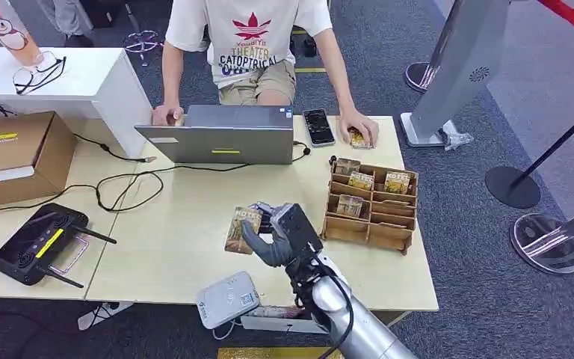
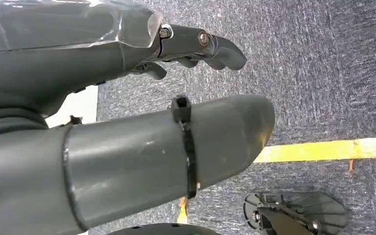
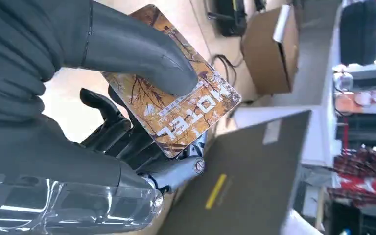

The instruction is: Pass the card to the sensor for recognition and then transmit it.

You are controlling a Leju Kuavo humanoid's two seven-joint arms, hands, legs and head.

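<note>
My right hand (image 1: 280, 235) holds a brown hotel card (image 1: 241, 230) above the middle of the table, pinched between thumb and fingers. The right wrist view shows the thumb pressed on the card (image 3: 178, 105), which reads "HOTEL". The white sensor box (image 1: 228, 299) sits at the table's near edge, just below and left of the card. A wooden card rack (image 1: 371, 206) with several more cards stands to the right of the hand. My left hand (image 2: 127, 147) hangs over the carpet floor, holding nothing, fingers apart.
A person sits at the far side with hands beside a grey laptop (image 1: 220, 134) and a phone (image 1: 318, 127). A black remote controller (image 1: 37, 243) and a cardboard box (image 1: 15, 157) lie at the left. Cables (image 1: 119, 187) cross the table.
</note>
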